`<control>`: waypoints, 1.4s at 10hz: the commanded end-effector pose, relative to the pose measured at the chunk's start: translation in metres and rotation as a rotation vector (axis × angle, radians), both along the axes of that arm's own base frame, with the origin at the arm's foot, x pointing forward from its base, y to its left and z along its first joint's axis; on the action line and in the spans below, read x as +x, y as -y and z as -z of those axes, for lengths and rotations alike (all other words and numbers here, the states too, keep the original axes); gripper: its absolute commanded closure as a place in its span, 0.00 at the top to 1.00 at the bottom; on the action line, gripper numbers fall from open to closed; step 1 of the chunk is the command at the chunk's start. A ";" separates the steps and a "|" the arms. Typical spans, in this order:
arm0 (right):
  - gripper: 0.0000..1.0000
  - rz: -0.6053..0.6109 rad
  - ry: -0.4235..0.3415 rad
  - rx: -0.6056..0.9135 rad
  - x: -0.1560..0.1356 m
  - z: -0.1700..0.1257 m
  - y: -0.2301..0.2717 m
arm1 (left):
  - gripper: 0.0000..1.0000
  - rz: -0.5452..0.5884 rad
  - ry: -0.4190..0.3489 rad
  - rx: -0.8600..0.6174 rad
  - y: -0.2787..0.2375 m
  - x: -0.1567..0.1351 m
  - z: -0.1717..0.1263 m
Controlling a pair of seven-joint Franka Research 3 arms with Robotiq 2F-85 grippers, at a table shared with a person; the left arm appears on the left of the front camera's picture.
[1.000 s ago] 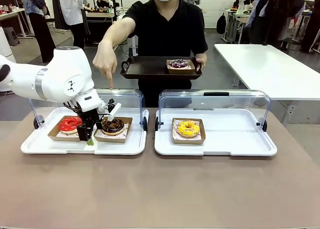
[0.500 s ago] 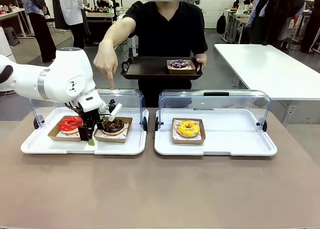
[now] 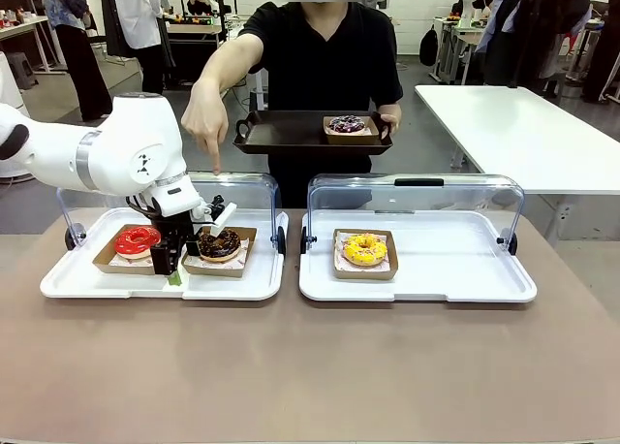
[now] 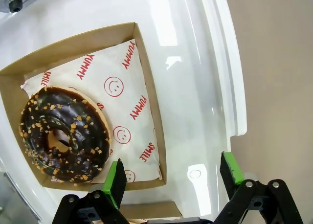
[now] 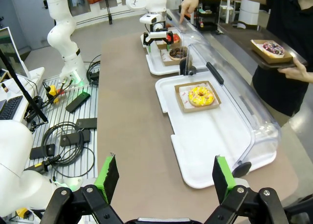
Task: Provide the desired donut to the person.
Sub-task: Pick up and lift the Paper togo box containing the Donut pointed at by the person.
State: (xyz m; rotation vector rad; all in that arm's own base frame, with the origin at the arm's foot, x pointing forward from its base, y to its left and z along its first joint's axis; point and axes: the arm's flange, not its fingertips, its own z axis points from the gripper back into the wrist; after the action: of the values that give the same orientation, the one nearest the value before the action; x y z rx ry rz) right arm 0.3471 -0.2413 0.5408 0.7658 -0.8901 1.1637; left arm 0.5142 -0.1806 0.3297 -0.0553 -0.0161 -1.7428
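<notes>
White arm (image 3: 108, 159) (jaws wide) beside chocolate donut (image 3: 219, 242)

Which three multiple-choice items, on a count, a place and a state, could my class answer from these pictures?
1. Donuts in the left case: A one, B two, C three.
2. The yellow donut lies in: A the left case, B the right case, C a bowl.
3. The left gripper is: A open, B shut on a donut, C shut, empty.
Key: 1 B, a red donut and a chocolate donut sit there; 2 B, it sits alone there; 3 A, jaws apart, holding nothing.
</notes>
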 end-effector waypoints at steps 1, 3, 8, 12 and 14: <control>1.00 0.000 0.007 0.018 0.000 0.001 0.000 | 1.00 -0.011 -0.026 0.000 0.001 0.007 -0.001; 1.00 0.000 0.007 0.018 0.000 0.001 0.000 | 1.00 -0.010 -0.019 -0.003 0.002 0.010 0.001; 1.00 0.000 0.007 0.018 0.000 0.001 0.000 | 0.00 -0.027 0.003 -0.011 0.003 0.016 0.008; 1.00 0.000 0.007 0.018 0.000 0.001 0.000 | 0.01 -0.027 -0.004 -0.009 0.004 0.017 0.009; 1.00 0.000 0.007 0.018 0.000 0.001 0.000 | 0.00 -0.027 -0.005 -0.008 0.004 0.017 0.008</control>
State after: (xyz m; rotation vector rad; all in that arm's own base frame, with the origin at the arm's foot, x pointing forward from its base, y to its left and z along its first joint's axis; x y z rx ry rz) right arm 0.3471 -0.2413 0.5408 0.7658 -0.8901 1.1637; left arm 0.5268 -0.1832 0.3224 -0.0660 -0.0193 -1.7312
